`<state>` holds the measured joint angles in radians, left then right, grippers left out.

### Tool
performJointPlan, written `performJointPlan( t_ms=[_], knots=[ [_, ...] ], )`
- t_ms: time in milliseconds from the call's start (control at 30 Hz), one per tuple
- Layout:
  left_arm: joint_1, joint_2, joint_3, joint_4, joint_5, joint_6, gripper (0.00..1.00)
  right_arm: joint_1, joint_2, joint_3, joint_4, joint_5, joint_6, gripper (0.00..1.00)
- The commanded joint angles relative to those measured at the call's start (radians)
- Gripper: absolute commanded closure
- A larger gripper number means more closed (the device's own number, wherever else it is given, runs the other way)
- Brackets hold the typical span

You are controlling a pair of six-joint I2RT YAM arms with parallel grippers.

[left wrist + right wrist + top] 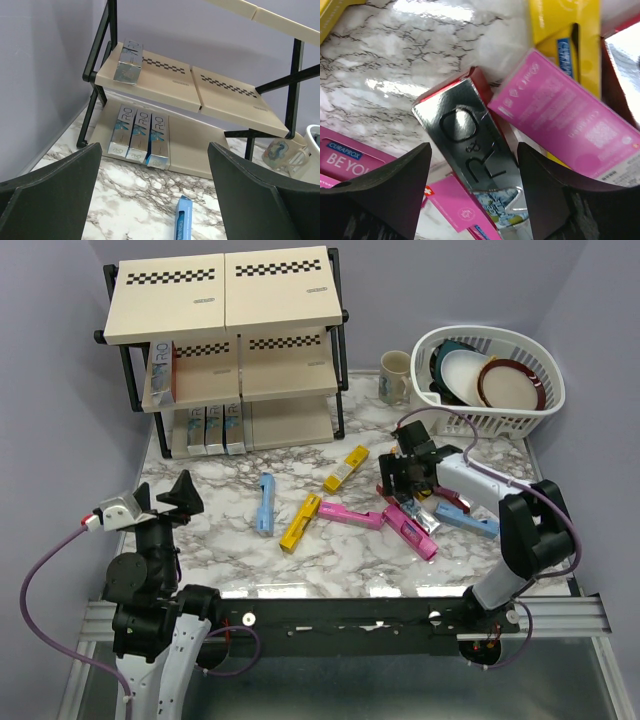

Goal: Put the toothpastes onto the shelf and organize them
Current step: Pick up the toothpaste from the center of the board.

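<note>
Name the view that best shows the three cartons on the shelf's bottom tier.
Left wrist: the three cartons sit side by side, faces readable. Top external shows them small, partly under the middle board. Right wrist misses them.

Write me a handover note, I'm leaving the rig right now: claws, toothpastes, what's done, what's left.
Left claw: open, holding nothing, facing the shelf.
Right claw: open, jaws either side of a silver-and-red carton in the right-hand pile, not closed on it.
Done: bottom-tier trio and middle-tier carton shelved.
Left: light blue carton, near yellow carton, far yellow carton and pink carton lying loose, plus the pile.
</note>
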<state>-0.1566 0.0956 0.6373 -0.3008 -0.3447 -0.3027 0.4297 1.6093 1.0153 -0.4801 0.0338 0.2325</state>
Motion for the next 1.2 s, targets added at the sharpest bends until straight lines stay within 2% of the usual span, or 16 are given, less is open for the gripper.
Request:
performJointPlan(
  t_ms=[0,133,467,633,933,1167],
  knots=[
    [0.000,0.004,-0.011,0.023,0.036,0.002,0.01,0.033,0.084,0.054,-0.006,-0.065,0.036,0.23],
    [-0.003,0.010,-0.013,0.023,0.045,0.002,0.01,0.055,0.072,0.048,-0.026,0.009,0.027,0.24],
    [-0.004,0.029,-0.016,0.031,0.095,0.013,0.01,0.057,0.141,0.066,-0.052,0.000,-0.082,0.25],
    [-0.004,0.068,-0.014,0.035,0.180,0.019,0.01,0.057,0.190,0.106,-0.063,0.023,-0.096,0.25],
    [-0.004,0.171,-0.008,0.040,0.343,0.031,0.01,0.057,0.255,0.146,-0.133,-0.028,-0.084,0.26],
    [-0.004,0.239,-0.010,0.063,0.489,0.027,0.01,0.057,0.227,0.125,-0.140,-0.040,-0.010,0.40]
  ],
)
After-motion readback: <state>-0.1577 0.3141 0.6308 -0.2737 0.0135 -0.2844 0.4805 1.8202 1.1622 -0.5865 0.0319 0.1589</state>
